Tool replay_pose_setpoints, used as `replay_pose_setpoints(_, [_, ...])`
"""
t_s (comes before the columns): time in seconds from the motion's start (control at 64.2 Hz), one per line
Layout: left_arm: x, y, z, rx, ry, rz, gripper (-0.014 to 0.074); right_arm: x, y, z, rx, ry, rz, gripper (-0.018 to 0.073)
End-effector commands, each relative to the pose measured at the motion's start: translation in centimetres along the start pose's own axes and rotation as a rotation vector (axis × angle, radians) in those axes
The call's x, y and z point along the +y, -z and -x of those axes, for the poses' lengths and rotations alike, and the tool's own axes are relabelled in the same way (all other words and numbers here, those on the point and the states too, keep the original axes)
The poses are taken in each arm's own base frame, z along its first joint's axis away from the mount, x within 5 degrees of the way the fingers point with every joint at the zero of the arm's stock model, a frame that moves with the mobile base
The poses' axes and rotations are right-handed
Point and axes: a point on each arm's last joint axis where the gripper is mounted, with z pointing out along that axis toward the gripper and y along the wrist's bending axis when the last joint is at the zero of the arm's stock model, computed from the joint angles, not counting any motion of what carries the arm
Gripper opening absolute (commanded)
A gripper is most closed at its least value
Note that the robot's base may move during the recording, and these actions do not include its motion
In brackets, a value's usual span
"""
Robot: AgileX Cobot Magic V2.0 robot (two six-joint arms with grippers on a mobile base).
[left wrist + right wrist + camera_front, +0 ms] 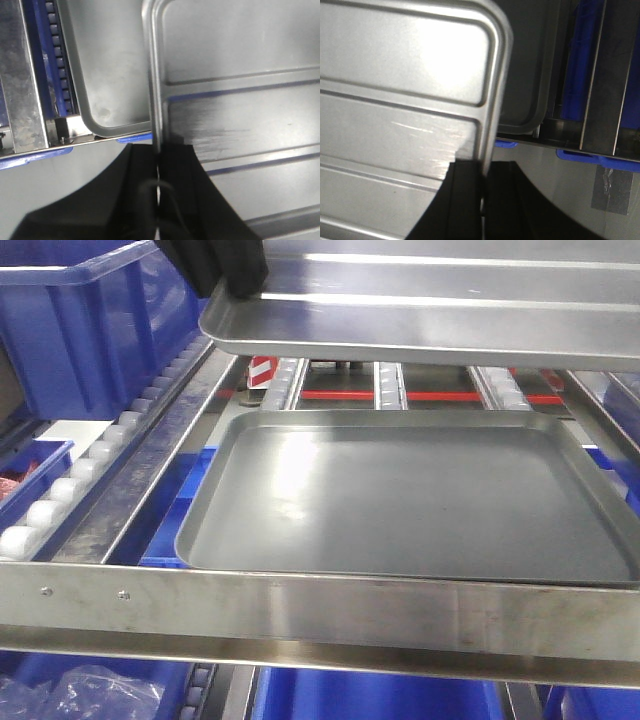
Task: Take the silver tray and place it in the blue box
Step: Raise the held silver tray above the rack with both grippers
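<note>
Left gripper (228, 275) is clamped on the left rim of the silver tray (430, 315). The tray hangs level in the air, clear above the dull grey tray (400, 510), which lies behind the rack's front rail (320, 605). The blue box (90, 335) stands up-left, just beside the held end, next to a lane of white rollers (48, 512); the right gripper is out of this view. Left wrist view: the left gripper (158, 162) has one black finger on each side of the rolled rim, closed tight on the silver tray (240, 100), with a corner of the grey tray (110, 75) below. Right wrist view: the right gripper (484, 177) pinches the opposite rim of the silver tray (405, 100) the same way, with blue bins (577, 45) under the rack bars. The tray looks like thin sheet metal, stiffened by its ribs and rim. I judge it fairly light but slick, so a one-sided pinch could pivot; a hold on both end rims seems right. The way up looks open and the room below is tight. The box's thick lip is the edge to clear, and its mouth is only partly in view.
</note>
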Motion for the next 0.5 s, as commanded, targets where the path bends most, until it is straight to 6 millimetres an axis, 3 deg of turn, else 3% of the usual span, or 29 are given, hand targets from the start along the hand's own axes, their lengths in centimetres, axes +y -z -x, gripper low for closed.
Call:
replay_pose_setpoints(0.0, [0.52, 2.26, 0.35, -0.064, -0.041, 0.006, -0.0098, -0.26, 1.3, 0.78, -0.095, 0.04, -0.018, 0.0057])
replay_pose_setpoints(0.483, [0.52, 2.26, 0.35, -0.064, -0.041, 0.006, -0.0106, -0.26, 1.3, 0.78, -0.095, 0.04, -0.018, 0.0057])
